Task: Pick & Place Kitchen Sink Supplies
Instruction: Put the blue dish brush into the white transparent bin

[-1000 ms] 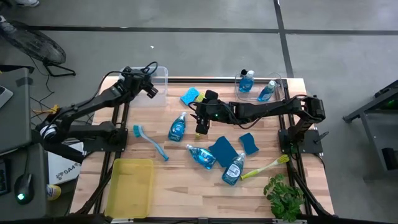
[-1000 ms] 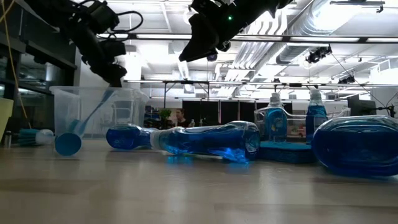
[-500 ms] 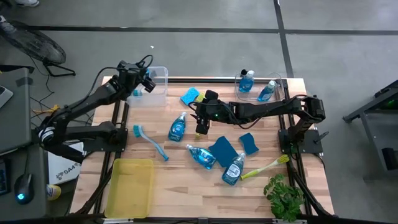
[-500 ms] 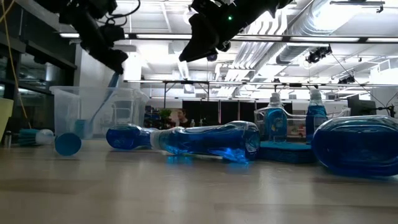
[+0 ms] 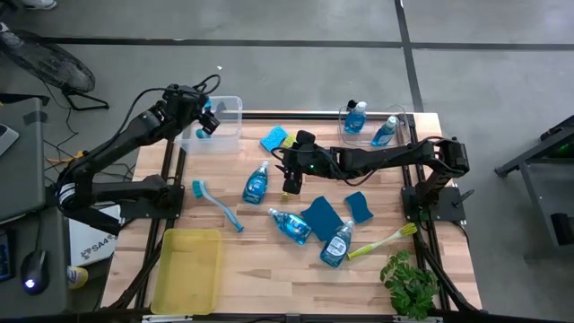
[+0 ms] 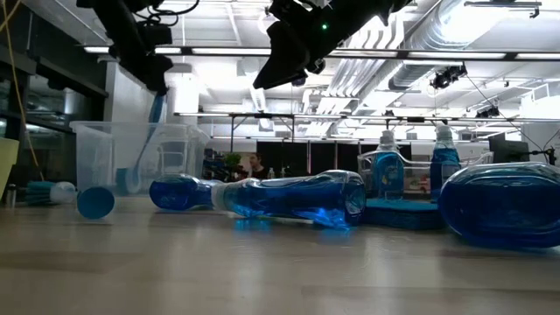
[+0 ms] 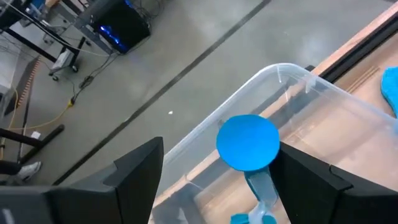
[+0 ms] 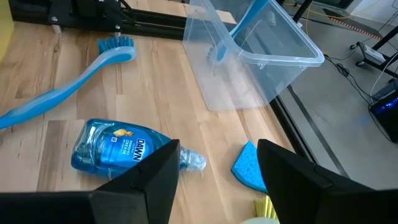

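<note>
1. So, from the high view we count progress: one blue brush [image 5: 198,131] stands in the clear bin [image 5: 235,106] at the far left corner of the surface [image 5: 269,269], and two soap bottles [image 5: 355,117] stand in a second bin on the far right. Left out, all nearer than the clear bin, are another brush [image 5: 215,204], three lying bottles [image 5: 256,182], several sponges [image 5: 320,216] and a yellow-green brush [image 5: 381,240]. We judge the task under halfway. The left gripper [image 5: 203,121] hangs over the clear bin's outer edge; the right gripper [image 5: 290,179] reaches to mid-surface beside a lying bottle.

2. In the low view we see the brush leaning inside the clear bin [image 6: 131,157], the left arm above it.

3. In the left wrist view our left gripper's jaws stand wide apart and empty, the brush's round end [image 7: 247,142] between them, leaning against the right finger.

4. In the right wrist view the right gripper [image 8: 214,174] is spread and holding nothing, above a lying bottle [image 8: 118,146].
</note>
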